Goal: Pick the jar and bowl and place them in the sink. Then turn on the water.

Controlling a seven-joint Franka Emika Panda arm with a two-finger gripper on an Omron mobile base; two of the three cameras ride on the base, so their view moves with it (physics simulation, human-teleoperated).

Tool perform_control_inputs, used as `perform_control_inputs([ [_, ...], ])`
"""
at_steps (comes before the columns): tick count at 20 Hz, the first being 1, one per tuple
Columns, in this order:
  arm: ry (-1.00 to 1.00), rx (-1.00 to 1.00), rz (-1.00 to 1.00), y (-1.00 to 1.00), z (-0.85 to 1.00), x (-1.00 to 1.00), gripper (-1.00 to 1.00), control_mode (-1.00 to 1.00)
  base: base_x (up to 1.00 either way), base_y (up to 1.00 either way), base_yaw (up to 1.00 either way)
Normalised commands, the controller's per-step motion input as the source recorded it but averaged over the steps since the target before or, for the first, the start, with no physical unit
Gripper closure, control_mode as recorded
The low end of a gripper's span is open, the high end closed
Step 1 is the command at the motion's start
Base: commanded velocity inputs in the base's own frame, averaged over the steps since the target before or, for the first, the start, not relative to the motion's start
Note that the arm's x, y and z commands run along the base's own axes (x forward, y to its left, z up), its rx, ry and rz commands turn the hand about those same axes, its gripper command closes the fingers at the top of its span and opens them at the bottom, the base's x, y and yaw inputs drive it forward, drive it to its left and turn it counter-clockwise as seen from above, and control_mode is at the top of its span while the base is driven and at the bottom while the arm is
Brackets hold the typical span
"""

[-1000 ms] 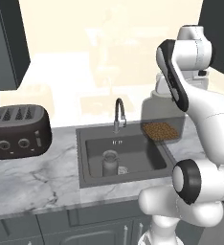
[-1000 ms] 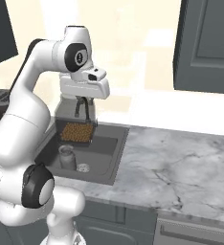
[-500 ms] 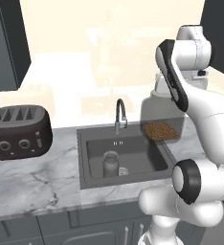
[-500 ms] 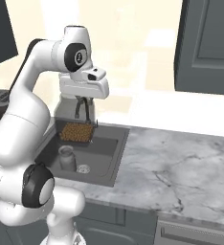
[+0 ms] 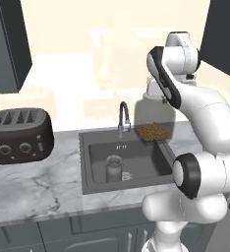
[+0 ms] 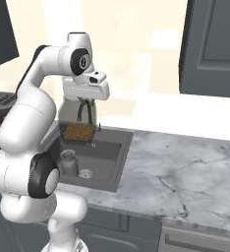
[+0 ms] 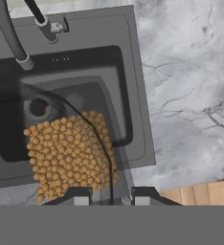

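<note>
Behind the held jar (image 7: 68, 158), the sink (image 7: 133, 86) shows blurred.

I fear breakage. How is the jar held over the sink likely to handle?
The jar looks like clear glass, so probably fragile and slippery in the gripper. Granules fill just its bottom, so likely bottom-heavy, steady once set down.

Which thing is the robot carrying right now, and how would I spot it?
Look for the dark sink sunk into the marble counter. Just above it, hanging from the white arm's gripper, is the jar. Unlike the small grey container standing in the basin, it is clear glass with brown granules at the bottom.
</note>
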Motion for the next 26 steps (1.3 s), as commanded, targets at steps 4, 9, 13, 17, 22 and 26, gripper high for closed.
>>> perform_control_inputs([
  [4,0.0,0.0,0.0,0.26,-0.25,0.52,1.0,-1.0,0.0,0.0,0.0],
  [9,0.0,0.0,0.01,0.04,-0.24,0.28,1.0,-1.0,0.0,0.0,0.0],
  [13,0.0,0.0,0.03,0.0,-0.26,0.23,1.0,-1.0,0.0,0.0,0.0],
  [17,0.0,0.03,0.06,0.0,-0.18,0.06,1.0,-1.0,0.0,0.0,0.0],
  [22,0.0,0.0,0.05,0.0,-0.28,0.04,1.0,-1.0,0.0,0.0,0.0],
  [26,0.0,0.01,0.04,0.0,-0.27,0.02,1.0,-1.0,0.0,0.0,0.0],
])
